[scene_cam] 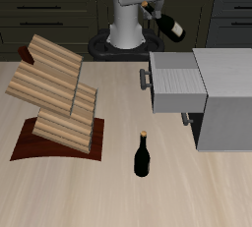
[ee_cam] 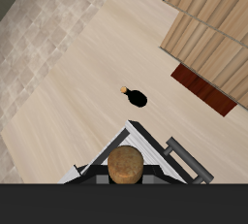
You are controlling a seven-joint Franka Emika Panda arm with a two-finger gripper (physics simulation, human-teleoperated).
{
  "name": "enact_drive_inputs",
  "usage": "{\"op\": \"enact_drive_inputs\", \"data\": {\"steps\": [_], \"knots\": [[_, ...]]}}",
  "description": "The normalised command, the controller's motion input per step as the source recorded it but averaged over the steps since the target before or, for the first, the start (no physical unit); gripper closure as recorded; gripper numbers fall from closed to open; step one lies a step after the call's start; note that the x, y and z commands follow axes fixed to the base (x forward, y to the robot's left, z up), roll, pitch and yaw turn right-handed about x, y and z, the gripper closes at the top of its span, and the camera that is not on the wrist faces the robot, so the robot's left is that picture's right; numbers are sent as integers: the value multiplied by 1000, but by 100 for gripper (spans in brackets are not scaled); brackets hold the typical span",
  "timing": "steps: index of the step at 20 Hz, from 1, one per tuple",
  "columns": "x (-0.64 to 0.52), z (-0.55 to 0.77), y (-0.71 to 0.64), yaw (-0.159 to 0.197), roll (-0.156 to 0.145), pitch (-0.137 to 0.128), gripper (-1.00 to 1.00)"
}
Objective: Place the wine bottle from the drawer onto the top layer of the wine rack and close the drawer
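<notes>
A robot arm's gripper (scene_cam: 150,5) is raised high above the far side of a light wood table (scene_cam: 118,197), and its two fingers are pinching a wine bottle (scene_cam: 167,23) by the neck, so the slim near-black bottle hangs tilted in the air, clear of everything below. In the wrist view the bottle's tan cork top (ee_cam: 125,164) fills the space directly under the camera, with the fingers themselves out of sight. Below and slightly nearer than the held bottle, the drawer (scene_cam: 177,82) stands pulled out from a grey cabinet (scene_cam: 228,95); it is a wide light-grey box with a grey bar handle (scene_cam: 144,79) on its front. The inside of the drawer looks empty. Well apart from the cabinet, across the table, sits the wine rack (scene_cam: 54,93), a large light-wood slatted frame of tilted zigzag tiers resting on a dark reddish-brown base board (scene_cam: 39,148). Its top layer holds no bottle. A second bottle (scene_cam: 143,156) of the same look stands upright on the bare tabletop well back from the front edge, between the rack and the cabinet and touching neither. In the wrist view this standing bottle (ee_cam: 135,96) appears as a small dark shape on the wood, with the rack's slats (ee_cam: 215,24) farther off.
</notes>
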Motion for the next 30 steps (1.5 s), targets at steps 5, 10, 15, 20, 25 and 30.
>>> {"op": "enact_drive_inputs", "data": {"steps": [5,10,15,20,25,30], "knots": [[171,55,-85,-27,-29,7,100],[144,64,-144,-25,-42,2,100],[165,52,-185,-40,-45,6,100],[41,102,-171,-38,-27,-17,100],[92,23,-145,-40,-32,7,100],[54,41,-165,-35,-39,-5,100]]}}
